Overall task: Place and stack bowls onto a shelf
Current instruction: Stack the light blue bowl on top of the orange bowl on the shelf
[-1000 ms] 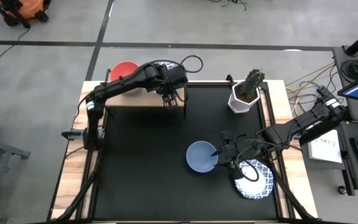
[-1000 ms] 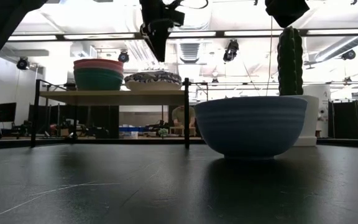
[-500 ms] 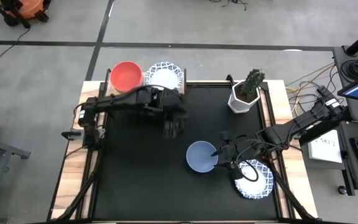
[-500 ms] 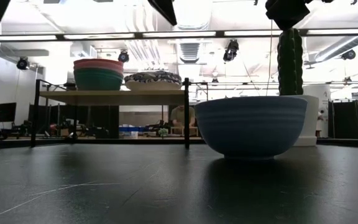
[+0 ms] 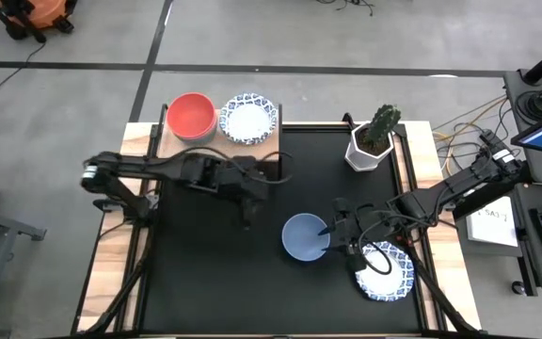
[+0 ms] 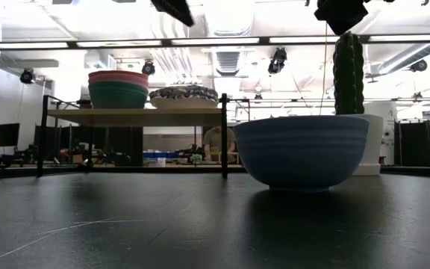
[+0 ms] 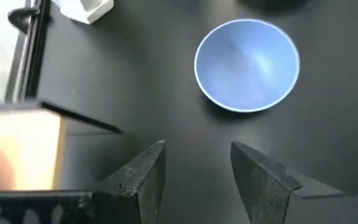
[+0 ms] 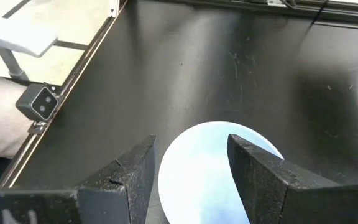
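A plain blue bowl [image 5: 305, 237] stands upright on the black table [image 5: 205, 273], also seen in the low view [image 6: 301, 149] and both wrist views [image 7: 247, 65] [image 8: 207, 168]. My right gripper [image 5: 331, 231] [image 8: 194, 180] hovers open above its right rim, well clear of it in the low view [image 6: 342, 11]. My left gripper [image 5: 249, 209] [image 7: 197, 180] is open above the bare table, left of the blue bowl. The shelf [image 5: 216, 146] [image 6: 133, 114] carries a red-topped stack [image 5: 192, 115] [image 6: 118, 90] and a white patterned bowl [image 5: 248, 118] [image 6: 184, 96]. Another patterned bowl [image 5: 386, 271] sits under the right arm.
A cactus in a white hexagonal pot [image 5: 373, 141] [image 6: 348, 71] stands at the table's far right. The shelf's corner [image 7: 23, 140] lies close beside my left gripper. Bare tabletop stretches along the near left side.
My left gripper has drawn back from over the shelf's right end toward the table's near edge and now hangs over the table's middle, left of the blue bowl; the patterned bowl stays uncovered on the shelf. The right arm and blue bowl have kept still.
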